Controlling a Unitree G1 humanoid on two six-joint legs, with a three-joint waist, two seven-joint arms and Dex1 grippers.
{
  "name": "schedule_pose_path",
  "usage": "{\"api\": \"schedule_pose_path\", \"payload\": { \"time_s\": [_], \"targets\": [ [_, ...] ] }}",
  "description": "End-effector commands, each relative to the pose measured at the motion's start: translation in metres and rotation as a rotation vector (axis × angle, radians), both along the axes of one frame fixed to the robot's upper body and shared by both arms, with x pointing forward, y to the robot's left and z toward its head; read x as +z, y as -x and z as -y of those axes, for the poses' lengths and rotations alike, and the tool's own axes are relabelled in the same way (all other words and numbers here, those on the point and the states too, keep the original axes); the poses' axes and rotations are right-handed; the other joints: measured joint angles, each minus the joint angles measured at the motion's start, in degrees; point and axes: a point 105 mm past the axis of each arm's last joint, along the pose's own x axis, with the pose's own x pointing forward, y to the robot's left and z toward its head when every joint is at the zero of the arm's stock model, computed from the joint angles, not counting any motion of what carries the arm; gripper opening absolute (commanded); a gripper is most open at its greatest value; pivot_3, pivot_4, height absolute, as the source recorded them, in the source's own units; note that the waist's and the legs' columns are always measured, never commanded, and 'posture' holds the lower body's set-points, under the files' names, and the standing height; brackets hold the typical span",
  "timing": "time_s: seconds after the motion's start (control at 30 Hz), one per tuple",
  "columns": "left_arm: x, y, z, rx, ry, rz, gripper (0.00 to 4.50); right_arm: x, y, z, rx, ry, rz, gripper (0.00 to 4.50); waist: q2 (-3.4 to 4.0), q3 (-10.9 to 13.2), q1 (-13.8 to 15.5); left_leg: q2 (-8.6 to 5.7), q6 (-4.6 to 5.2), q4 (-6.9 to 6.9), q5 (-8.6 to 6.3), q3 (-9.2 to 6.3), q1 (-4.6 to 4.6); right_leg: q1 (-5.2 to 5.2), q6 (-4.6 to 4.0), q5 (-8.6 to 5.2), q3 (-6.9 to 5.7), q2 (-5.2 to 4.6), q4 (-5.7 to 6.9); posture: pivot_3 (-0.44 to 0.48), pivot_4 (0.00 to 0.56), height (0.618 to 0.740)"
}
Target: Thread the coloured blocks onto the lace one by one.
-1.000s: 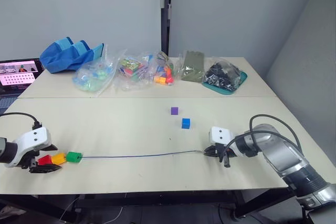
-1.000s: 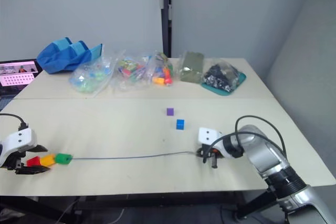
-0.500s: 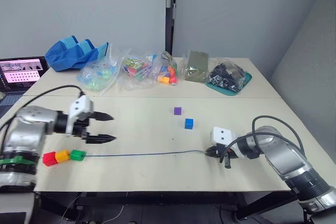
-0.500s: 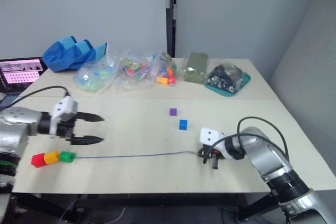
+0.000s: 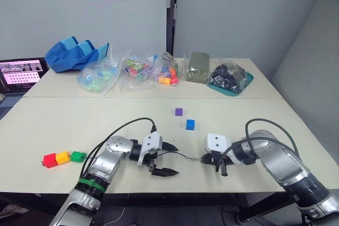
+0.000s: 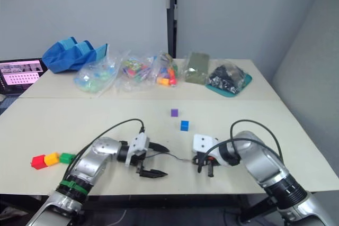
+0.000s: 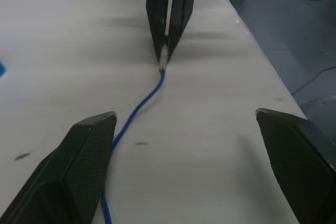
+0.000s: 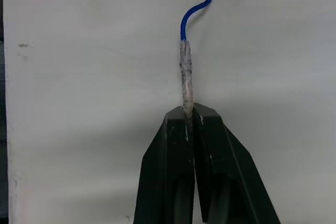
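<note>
One hand moved: left hand, spread, now straddles the lace; right hand still pinches its tip.

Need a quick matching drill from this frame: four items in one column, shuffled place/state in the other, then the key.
Column 1
1. right gripper
2. left gripper
3. green block
4. purple block

Column 2
A. loose on the table, just beyond the blue block
B. open, fingers wide on either side of the lace
C. shut on the lace's pale tip
D. in a row with the red block and the orange-yellow block, near the table's left front edge

Pairs: 1-C, 2-B, 3-D, 4-A
</note>
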Motion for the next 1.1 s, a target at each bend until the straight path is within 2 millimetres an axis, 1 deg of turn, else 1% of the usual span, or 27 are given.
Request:
{"api": "schedule_pose_path", "payload": {
  "time_s": [0.03, 0.2, 0.3, 0.37, 0.4, 0.63, 0.7, 0.73, 0.77, 0.9, 0.93, 1.0, 1.1],
  "targets": [
    [0.004, -0.006, 0.016, -0.006, 0.019, 0.021, 4.48, -0.002, 0.006, -0.005, 0.019, -0.008, -0.016, 0.0, 0.0, 0.0, 0.0, 0.0, 0.01, 0.03, -0.01, 0.0, 0.0, 0.01, 0.01, 0.0, 0.0, 0.0, 0.0, 0.0, 0.15, 0.717],
    [-0.001, -0.003, 0.035, -0.049, 0.046, -0.021, 4.48, -0.001, 0.006, -0.004, 0.011, -0.009, -0.016, 0.0, 0.0, 0.0, -0.1, -0.01, 0.11, 0.21, -0.08, -0.01, -0.07, 0.03, 0.02, -0.01, 0.0, 0.0, 0.0, 0.0, 0.15, 0.717],
    [-0.004, 0.0, 0.048, -0.072, 0.059, -0.04, 3.62, -0.001, 0.006, -0.004, 0.006, -0.005, -0.016, 0.0, 0.0, 0.0, 0.0, -0.01, 0.12, 0.24, -0.09, -0.02, -0.08, 0.04, 0.03, 0.0, 0.0, 0.0, 0.0, 0.0, 0.15, 0.717],
    [-0.005, -0.002, 0.048, -0.066, 0.049, -0.034, 2.93, -0.001, 0.006, -0.004, 0.004, -0.006, -0.015, 0.0, 0.0, 0.0, -0.1, -0.01, 0.12, 0.29, -0.09, -0.02, -0.11, 0.04, 0.04, 0.0, 0.0, 0.0, 0.0, 0.0, 0.15, 0.717],
    [-0.006, -0.002, 0.048, -0.063, 0.043, -0.031, 2.66, -0.001, 0.006, -0.003, 0.003, -0.006, -0.016, 0.0, 0.0, 0.0, -0.1, -0.02, 0.12, 0.29, -0.09, -0.02, -0.11, 0.04, 0.04, 0.0, 0.0, 0.0, 0.0, 0.0, 0.15, 0.717],
    [-0.009, -0.004, 0.044, -0.055, 0.02, -0.035, 2.66, -0.002, 0.007, -0.002, 0.0, -0.005, -0.023, 0.0, 0.01, 0.0, -0.1, -0.02, 0.12, 0.29, -0.1, -0.03, -0.11, 0.05, 0.05, 0.0, 0.0, 0.0, 0.0, 0.0, 0.15, 0.717],
    [-0.008, -0.006, 0.044, -0.041, 0.03, -0.036, 2.14, -0.002, 0.007, -0.002, -0.003, -0.007, -0.022, 0.0, 0.01, 0.0, -0.1, -0.02, 0.12, 0.29, -0.1, -0.03, -0.1, 0.05, 0.05, 0.0, 0.0, 0.0, 0.0, 0.0, 0.15, 0.717],
    [-0.008, -0.007, 0.044, -0.033, 0.035, -0.038, 1.95, -0.002, 0.007, -0.003, -0.003, -0.009, -0.023, 0.0, 0.01, 0.0, -0.1, -0.02, 0.12, 0.29, -0.1, -0.03, -0.1, 0.04, 0.05, 0.0, 0.0, 0.0, 0.0, 0.0, 0.15, 0.717],
    [-0.008, -0.008, 0.044, -0.03, 0.032, -0.037, 1.55, -0.002, 0.007, -0.003, -0.003, -0.012, -0.025, 0.0, 0.01, 0.0, -0.1, -0.02, 0.12, 0.29, -0.1, -0.03, -0.1, 0.05, 0.05, 0.0, 0.0, 0.0, 0.0, 0.0, 0.15, 0.717],
    [-0.008, -0.007, 0.046, -0.041, 0.025, -0.04, 0.22, -0.001, 0.007, -0.004, -0.012, -0.025, -0.034, 0.0, 0.01, 0.0, -0.1, -0.02, 0.12, 0.3, -0.1, -0.03, -0.1, 0.05, 0.05, 0.0, 0.0, 0.0, 0.0, 0.0, 0.15, 0.717],
    [-0.007, -0.008, 0.047, -0.041, 0.03, -0.04, 0.02, -0.001, 0.007, -0.004, -0.024, -0.032, -0.041, 0.0, 0.0, 0.0, -0.1, -0.02, 0.12, 0.3, -0.1, -0.03, -0.1, 0.05, 0.05, 0.0, 0.0, 0.0, 0.0, 0.0, 0.15, 0.717],
    [-0.005, -0.009, 0.048, -0.039, 0.038, -0.039, 0.02, 0.0, 0.009, -0.003, -0.038, -0.044, -0.055, 0.0, 0.0, 0.0, 0.0, -0.02, 0.12, 0.29, -0.1, -0.03, -0.11, 0.05, 0.05, 0.0, 0.0, 0.0, 0.0, 0.0, 0.15, 0.717],
    [-0.005, -0.01, 0.046, -0.034, 0.037, -0.04, 0.0, 0.003, 0.013, -0.001, -0.046, -0.059, -0.07, 0.98, 0.0, 0.0, 0.0, -0.03, 0.12, 0.31, -0.1, -0.04, -0.13, 0.04, 0.05, 0.0, 0.0, 0.0, 0.0, 0.0, 0.15, 0.717]
  ]
}}
